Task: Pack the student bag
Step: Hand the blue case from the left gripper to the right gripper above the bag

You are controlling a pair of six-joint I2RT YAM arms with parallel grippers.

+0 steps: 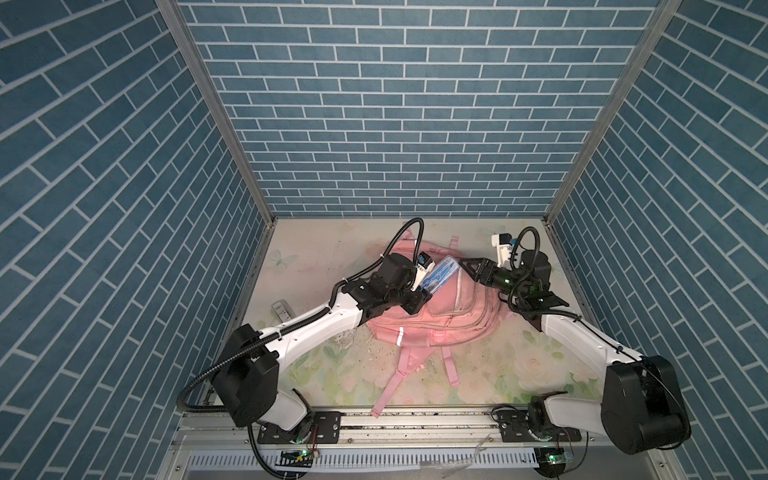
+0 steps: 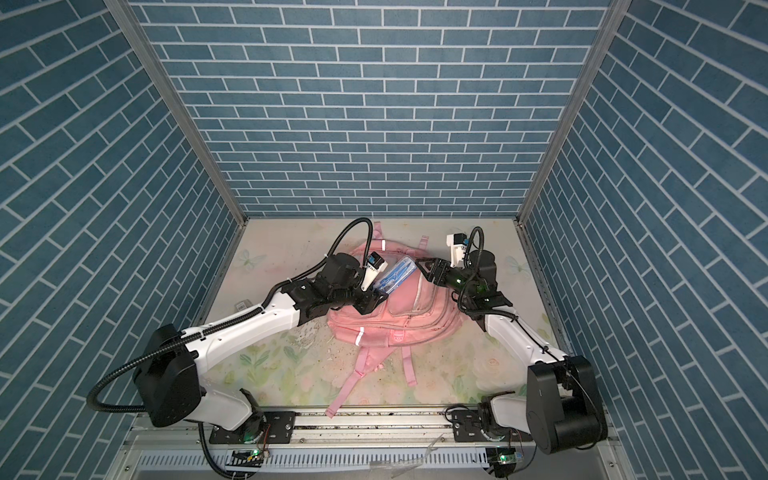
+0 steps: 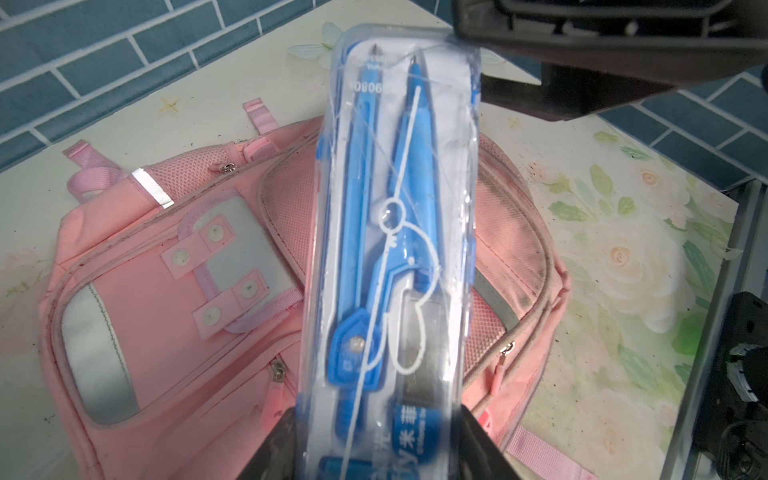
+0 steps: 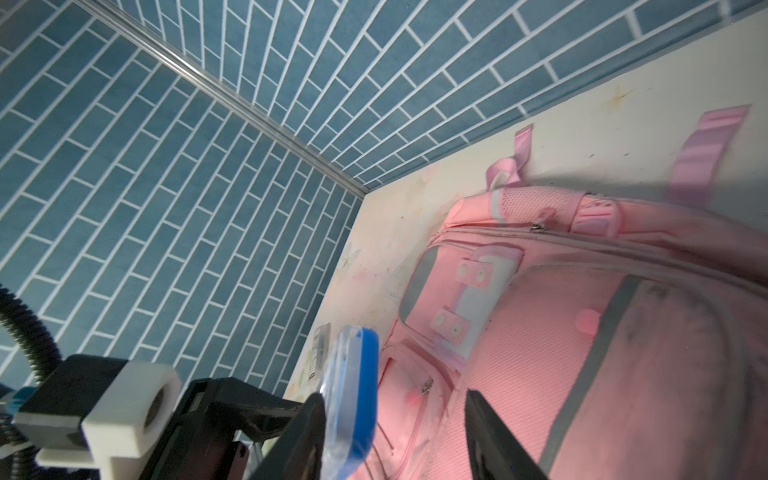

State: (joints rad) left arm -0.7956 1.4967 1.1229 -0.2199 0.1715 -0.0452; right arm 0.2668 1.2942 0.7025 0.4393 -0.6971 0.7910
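The pink student bag lies flat on the floral table, and its front pockets and zippers show in the wrist views. Above its upper part hangs a clear plastic case holding a blue compass. My left gripper is shut on the case's near end. My right gripper stands open at the case's far end. The case rests against one of its fingers, with a wide gap to the other.
A small grey barcoded item lies on the table near the left wall. The bag's straps trail toward the front rail. Blue brick walls close in three sides.
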